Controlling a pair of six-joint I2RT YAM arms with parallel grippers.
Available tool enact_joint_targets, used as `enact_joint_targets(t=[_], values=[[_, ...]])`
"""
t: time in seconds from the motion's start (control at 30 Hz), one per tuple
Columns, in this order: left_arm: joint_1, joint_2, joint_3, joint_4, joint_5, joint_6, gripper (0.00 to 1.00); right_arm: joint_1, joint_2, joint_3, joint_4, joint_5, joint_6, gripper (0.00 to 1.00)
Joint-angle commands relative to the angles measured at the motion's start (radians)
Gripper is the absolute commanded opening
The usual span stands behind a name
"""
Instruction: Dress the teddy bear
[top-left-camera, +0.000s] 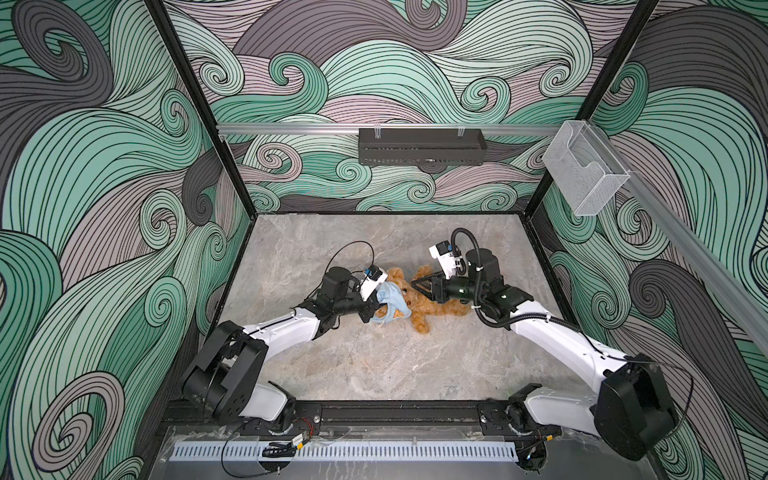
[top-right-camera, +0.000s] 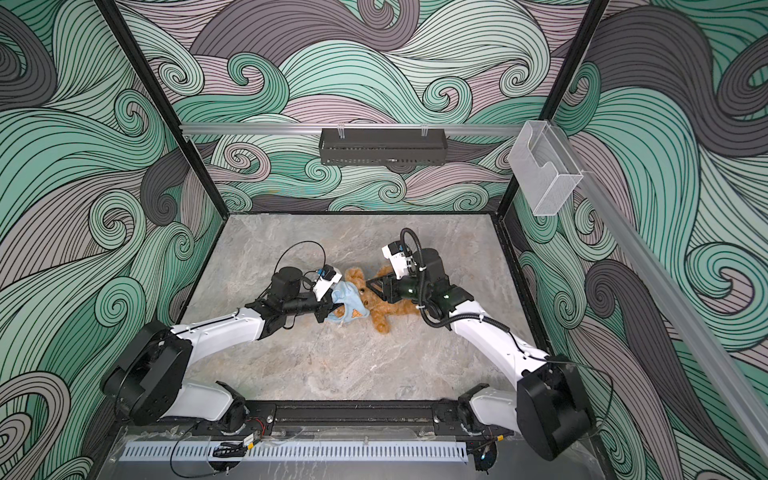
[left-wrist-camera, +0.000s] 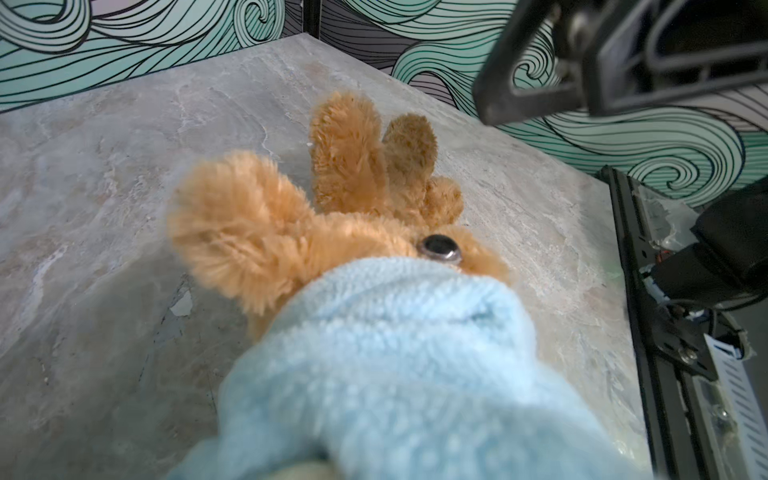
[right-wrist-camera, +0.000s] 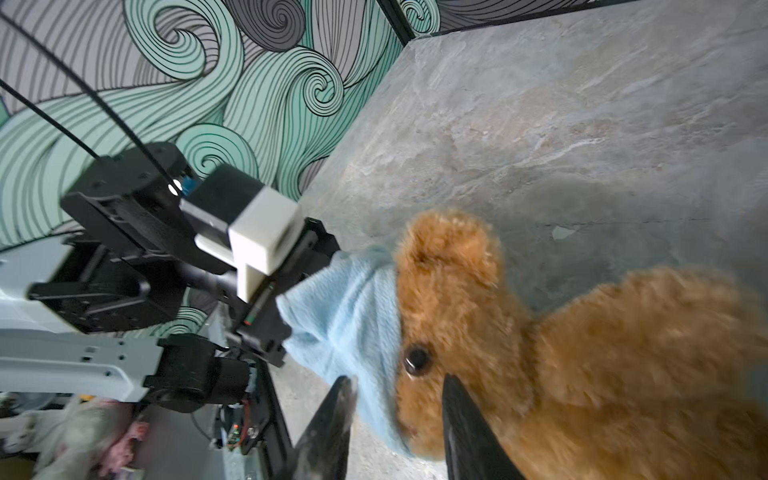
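Our left gripper pinched the light blue shirt, which covered the crown of the teddy bear. Our right gripper stood spread at its face. It lay on the table between them.

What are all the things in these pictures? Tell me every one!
teddy bear: one, golden-brown, lying mid-table
little shirt: one, light blue, partly over the bear's head
table: one, grey marble, under everything
basket: one, black, rear wall rail
clear box: one, see-through, right-side rail
walls: green-grey swirls, all around
left arm, right arm: two, white-black, from near edge
left hand: one, black, shut on the little shirt
right hand: one, black, open beside the bear's face
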Motion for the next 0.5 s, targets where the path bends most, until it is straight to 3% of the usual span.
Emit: enact_joint_targets(t=[0.0, 0.13, 0.47], values=[[-0.005, 0.005, 0.037, -0.008, 0.046, 0.114, 0.0, 0.002, 0.067, 0.047, 0.001, -0.091, 0.118, 0.32], [-0.009, -0.003, 0.033, -0.019, 0.043, 0.164, 0.0, 0.01, 0.152, 0.101, -0.016, -0.144, 0.131, 0.27], [-0.016, -0.003, 0.036, -0.049, 0.032, 0.2, 0.0, 0.047, 0.232, 0.145, -0.064, -0.17, 0.114, 0.26]])
